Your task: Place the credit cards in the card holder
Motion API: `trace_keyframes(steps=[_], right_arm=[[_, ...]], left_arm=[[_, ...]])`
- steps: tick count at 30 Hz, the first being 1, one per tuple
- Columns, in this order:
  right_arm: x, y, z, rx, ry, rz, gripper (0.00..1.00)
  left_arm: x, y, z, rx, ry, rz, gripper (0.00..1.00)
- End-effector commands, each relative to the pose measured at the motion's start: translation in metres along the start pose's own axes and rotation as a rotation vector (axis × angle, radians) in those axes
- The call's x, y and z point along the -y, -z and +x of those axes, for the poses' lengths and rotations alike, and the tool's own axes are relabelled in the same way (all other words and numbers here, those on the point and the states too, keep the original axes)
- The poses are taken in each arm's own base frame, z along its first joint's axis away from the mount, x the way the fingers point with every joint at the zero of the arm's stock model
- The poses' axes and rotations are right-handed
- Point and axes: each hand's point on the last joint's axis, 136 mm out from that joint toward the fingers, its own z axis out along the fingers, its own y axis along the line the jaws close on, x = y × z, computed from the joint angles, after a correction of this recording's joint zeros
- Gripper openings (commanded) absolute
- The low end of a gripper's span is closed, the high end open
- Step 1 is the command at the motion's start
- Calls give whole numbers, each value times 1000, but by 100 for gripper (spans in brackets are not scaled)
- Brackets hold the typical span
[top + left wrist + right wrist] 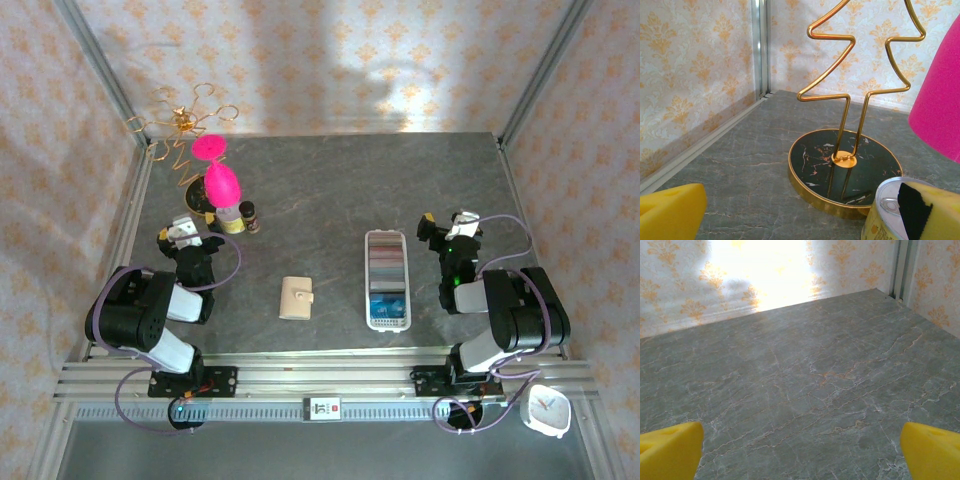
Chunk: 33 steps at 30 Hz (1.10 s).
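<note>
– Left tool (180, 232) state?
– Jaws wide apart, nothing gripped. Parked far-left on the counter (320, 190), near the can (888, 210) and gold wire stand (845, 165).
– Right tool (447, 228)?
– Also spread wide, nothing gripped. Over bare counter, just right of the white tray (368, 285).
– Credit cards (388, 265)?
– Lying in that tray, greyish ones toward the far end, blue at the near end.
– Card holder (296, 298)?
– Closed, flat on the counter, left of the tray and apart from it, between the two arms, clear of both tools.
</note>
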Motion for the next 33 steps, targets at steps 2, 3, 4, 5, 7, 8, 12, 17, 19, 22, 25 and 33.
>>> trace_keyframes(steps=[2,3,4,5,7,8,12,17,19,22,25,33], right_arm=[[3,2,-13,46,-2,13,100],[4,3,-15,48,-7,21,100],[5,5,-19,52,-11,25,100],[6,8,-22,54,-15,31,100],[8,15,-30,61,-30,40,100],[8,19,-34,69,-39,41,100],[13,38,-60,127,-112,64,100],[26,55,-75,102,-388,142,100],[26,63,-79,113,-456,130,100],[39,76,-79,135,-602,192,100],[35,83,-83,119,-621,166,100],[-10,88,-91,-80,-569,-29,99]], left_arm=[[2,-1,-3,11,19,13,100],[2,1,-4,15,17,23,100],[4,3,-6,19,14,37,100],[5,7,-10,33,13,49,100],[7,12,-18,42,2,53,100],[8,16,-26,51,-2,53,100],[4,22,-52,31,141,-2,100],[24,35,-69,-92,340,126,100],[31,45,-69,-90,423,200,100],[36,61,-69,-77,555,295,100],[43,70,-68,-148,618,337,100],[65,91,-41,-389,692,424,99]])
